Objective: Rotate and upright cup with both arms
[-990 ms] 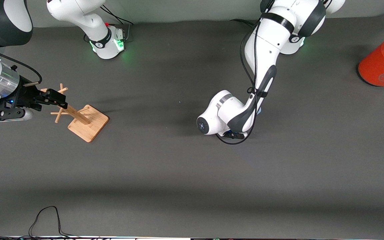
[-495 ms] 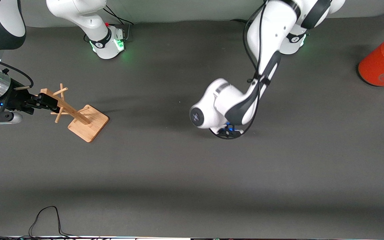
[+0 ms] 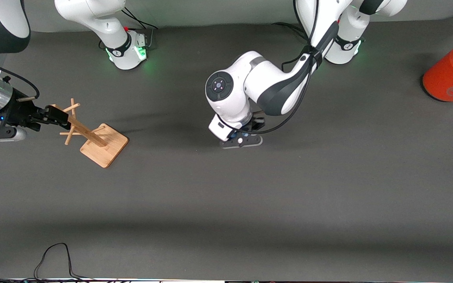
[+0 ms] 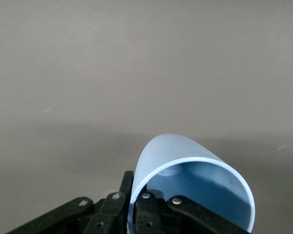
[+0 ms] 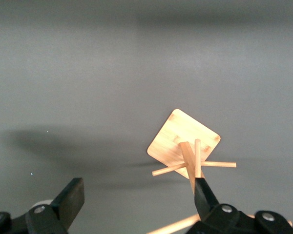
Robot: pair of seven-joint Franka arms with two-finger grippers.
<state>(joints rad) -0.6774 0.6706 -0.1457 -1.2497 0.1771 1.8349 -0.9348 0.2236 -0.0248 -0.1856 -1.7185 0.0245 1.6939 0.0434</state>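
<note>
- Since the earlier frames, the left arm (image 3: pixel 266 84) has been swung toward the right arm's side of the bench (image 3: pixel 226 204), its wrist turned over mid-bench.
- Near the corner at the left arm's end, an orange-red can (image 3: pixel 452 72) is seen.
- At the right arm's end, a wooden peg stand (image 3: pixel 100 143) is seen, with the right end effector (image 5: pixel 136 195) held spread apart over it.
- The pale blue cup (image 4: pixel 195 187) is clenched by its rim in the left end effector (image 4: pixel 136 214), above the bench.
</note>
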